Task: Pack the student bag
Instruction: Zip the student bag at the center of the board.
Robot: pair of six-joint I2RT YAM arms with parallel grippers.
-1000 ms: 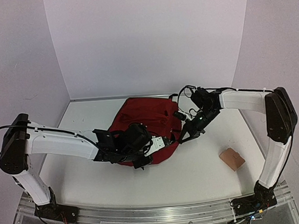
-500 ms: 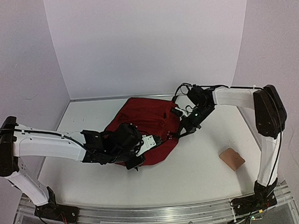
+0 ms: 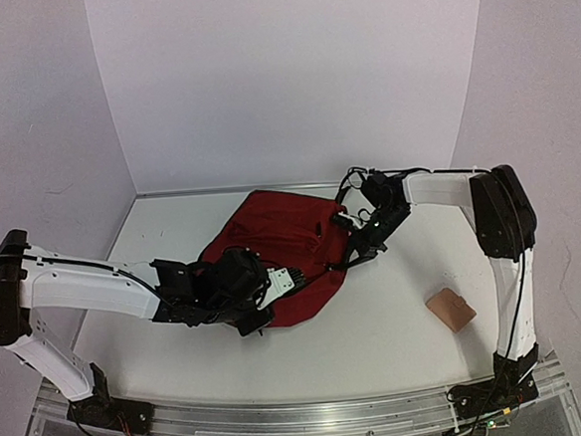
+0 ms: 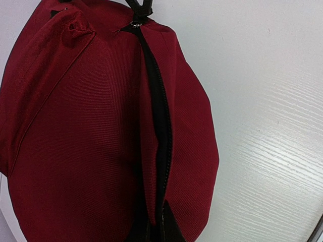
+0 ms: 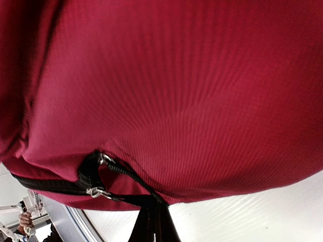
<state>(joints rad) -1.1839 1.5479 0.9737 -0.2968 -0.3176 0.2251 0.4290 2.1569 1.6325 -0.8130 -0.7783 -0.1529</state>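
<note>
Student bag [image 3: 282, 241] leftward (zip pull [image 5: 96, 191] wrist-view only)

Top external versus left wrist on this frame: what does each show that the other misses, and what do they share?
Top external only: the left arm and right arm meeting the student bag from opposite sides, and a small tan object lying apart to the right. Left wrist only: the black zip up close, a metal ring at its far end. Both: the dark red bag on the white table.
</note>
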